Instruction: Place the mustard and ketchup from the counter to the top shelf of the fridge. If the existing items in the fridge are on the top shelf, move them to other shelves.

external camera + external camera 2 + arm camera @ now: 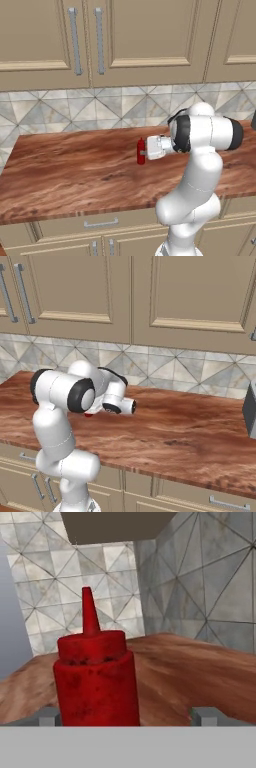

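At the bottom of the hand view, the two-finger gripper (127, 717) stood wide open, one grey fingertip (49, 716) at lower left and the other at lower right, holding nothing. The red plastic ketchup squeeze bottle with a pointed nozzle (95, 677) stood upright left of centre in that frame, close against the left fingertip and well off the right one; whether it touched the left pad could not be determined. In the left base view the bottle (141, 151) sat at mid-frame, just beside the white hand.

Judgement: the step in hand was the grasp of the ketchup. The hand should shift sideways until the bottle body lies midway between the fingers, then close on the broad body below the cap, not on the nozzle. An off-centre closure could push the bottle over.

The bottle rested on a reddish-brown wood-grain counter (65, 170). Behind it ran a grey diamond-pattern tiled backsplash (100, 107), with beige panelled wall cabinets (145, 35) across the top of the frame. No mustard or fridge was identified.
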### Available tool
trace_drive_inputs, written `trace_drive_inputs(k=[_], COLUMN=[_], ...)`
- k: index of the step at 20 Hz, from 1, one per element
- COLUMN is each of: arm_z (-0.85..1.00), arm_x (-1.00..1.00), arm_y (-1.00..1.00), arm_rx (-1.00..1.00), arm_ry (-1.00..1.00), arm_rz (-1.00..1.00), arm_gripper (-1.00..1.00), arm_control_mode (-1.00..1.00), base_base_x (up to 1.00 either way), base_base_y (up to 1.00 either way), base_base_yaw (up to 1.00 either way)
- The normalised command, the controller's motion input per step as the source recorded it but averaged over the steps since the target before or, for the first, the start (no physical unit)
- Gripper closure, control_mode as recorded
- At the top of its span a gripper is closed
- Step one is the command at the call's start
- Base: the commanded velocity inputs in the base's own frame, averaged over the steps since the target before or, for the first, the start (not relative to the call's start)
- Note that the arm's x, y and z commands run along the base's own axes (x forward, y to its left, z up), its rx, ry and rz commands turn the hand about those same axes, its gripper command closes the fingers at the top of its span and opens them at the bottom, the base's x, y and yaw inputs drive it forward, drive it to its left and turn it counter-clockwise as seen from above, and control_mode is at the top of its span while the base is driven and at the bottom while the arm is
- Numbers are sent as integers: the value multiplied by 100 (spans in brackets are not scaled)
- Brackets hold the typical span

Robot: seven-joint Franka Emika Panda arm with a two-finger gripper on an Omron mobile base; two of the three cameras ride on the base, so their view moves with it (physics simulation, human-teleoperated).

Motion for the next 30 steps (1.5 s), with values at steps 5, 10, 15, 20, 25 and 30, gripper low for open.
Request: trace_drive_inputs(k=[5,10,15,20,25,30], arm_z=[0,24,94,100,100,100], arm_x=[0,-16,-71,-97,-86,-70], arm_y=[3,0,-5,-2,0,0], arm_rx=[0,4,3,0,-8,-11], arm_ry=[0,-6,-12,-13,0,1], arm_rz=[1,0,0,0,0,0], arm_gripper=[100,100,100,100,100,100], arm_control_mode=[-100,-100,-100,-100,-100,-100], base_base_x=[0,0,0,0,0,0], base_base_y=[0,0,0,0,0,0], base_base_yaw=[0,0,0,0,0,0])
